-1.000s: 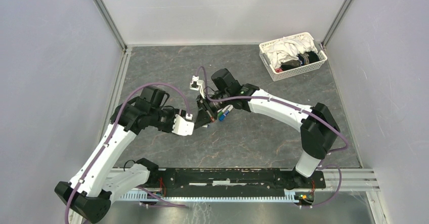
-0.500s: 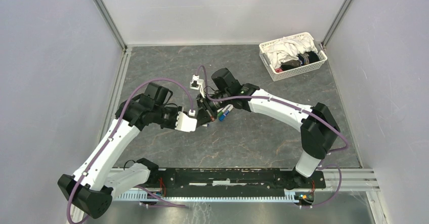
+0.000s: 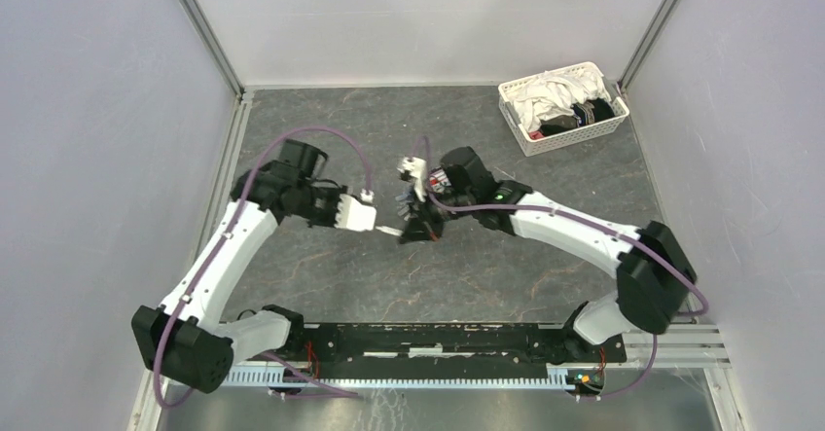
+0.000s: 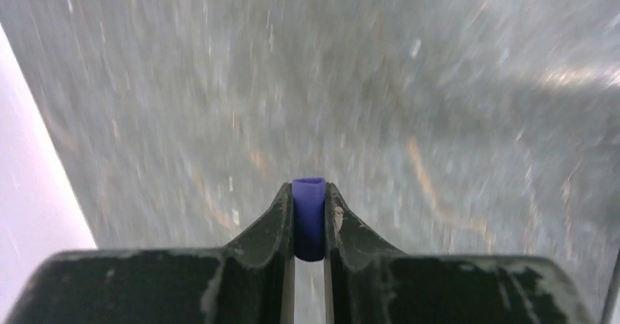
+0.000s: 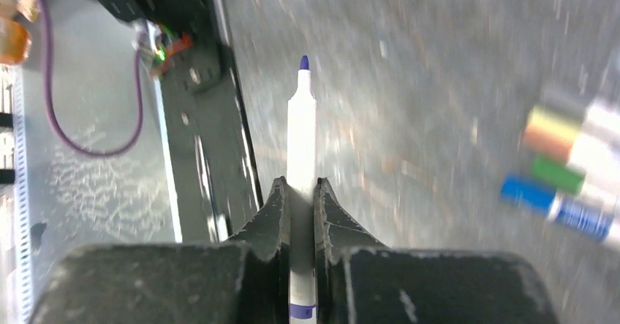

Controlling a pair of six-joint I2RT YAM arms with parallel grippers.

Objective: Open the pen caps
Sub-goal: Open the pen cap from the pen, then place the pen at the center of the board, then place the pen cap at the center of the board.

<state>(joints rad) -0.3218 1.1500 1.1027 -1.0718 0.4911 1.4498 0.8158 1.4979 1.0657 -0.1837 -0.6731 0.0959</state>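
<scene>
— What's in the pincers, nearest first?
— My left gripper is closed on a blue cap, pinched across its sides with the open mouth forward; my right gripper is clamped round the white barrel of a pen, its blue tip bare and pointing away; the two stand just apart over the middle of the table, so I judge this cap is off.
— How will they handle?
— Both are light; the cap is hard, smooth plastic, and I'd expect it to squirt out under a skewed squeeze, so I'd hold it mid-length and flat-on; the barrel is stiff and slick, best gripped square across; the tip may smear if dragged.
— And beyond?
— More pens lie on the table past my right gripper, blurred, with blue, green and orange ends, seemingly capped; the top is dark grey, stone-patterned, flat and hard; a white lattice basket of cloths sits in the far right corner; plain pale walls close in three sides.
</scene>
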